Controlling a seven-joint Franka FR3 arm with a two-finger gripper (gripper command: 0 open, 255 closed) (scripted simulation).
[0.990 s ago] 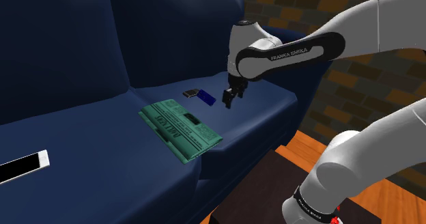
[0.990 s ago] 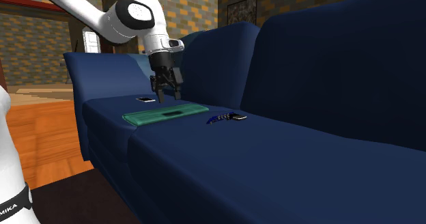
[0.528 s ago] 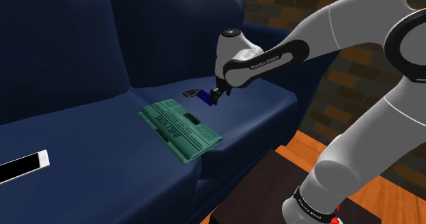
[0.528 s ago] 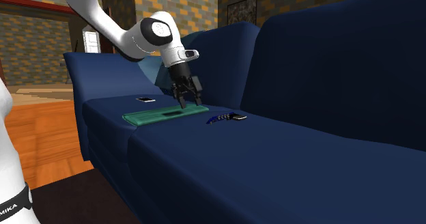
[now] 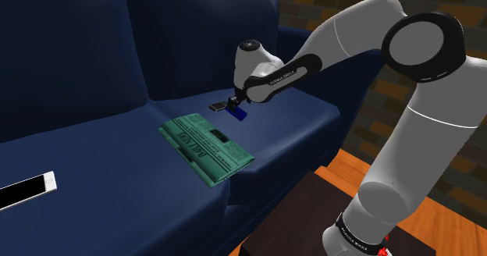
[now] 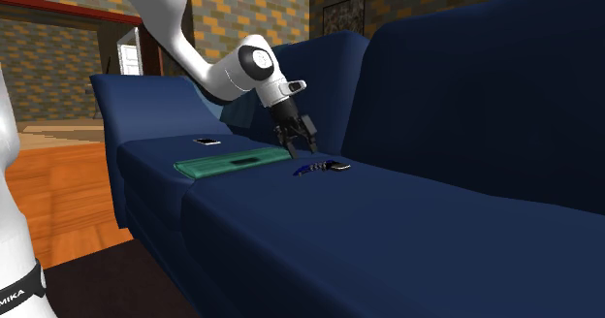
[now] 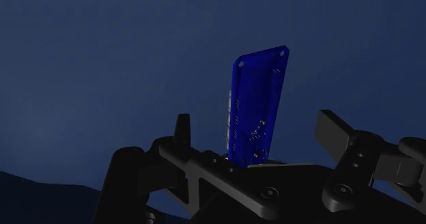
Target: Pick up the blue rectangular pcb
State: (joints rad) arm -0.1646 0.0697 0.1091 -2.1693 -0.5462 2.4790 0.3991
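Note:
The blue rectangular pcb (image 5: 239,113) lies flat on the dark blue sofa seat (image 5: 296,118), just behind a green folded newspaper (image 5: 205,147). My gripper (image 5: 232,103) hovers low right above the pcb, open. In the second exterior view the gripper (image 6: 302,150) hangs just over the pcb (image 6: 307,170). In the wrist view the pcb (image 7: 259,100) sits in the gap of the gripper (image 7: 254,124). The fingers (image 7: 181,130) stand apart on either side and do not touch it.
A small dark flat object (image 5: 216,106) lies touching the pcb's far end. A white flat device (image 5: 27,190) rests on the seat at the shoulder view's left. The sofa backrest (image 5: 187,36) rises close behind. A small phone-like object (image 6: 206,142) lies beyond the green newspaper (image 6: 233,161).
The gripper has travelled toward the shoulder view's left and lowered, from beside the pcb to right over it. The pcb and the green newspaper have not moved.

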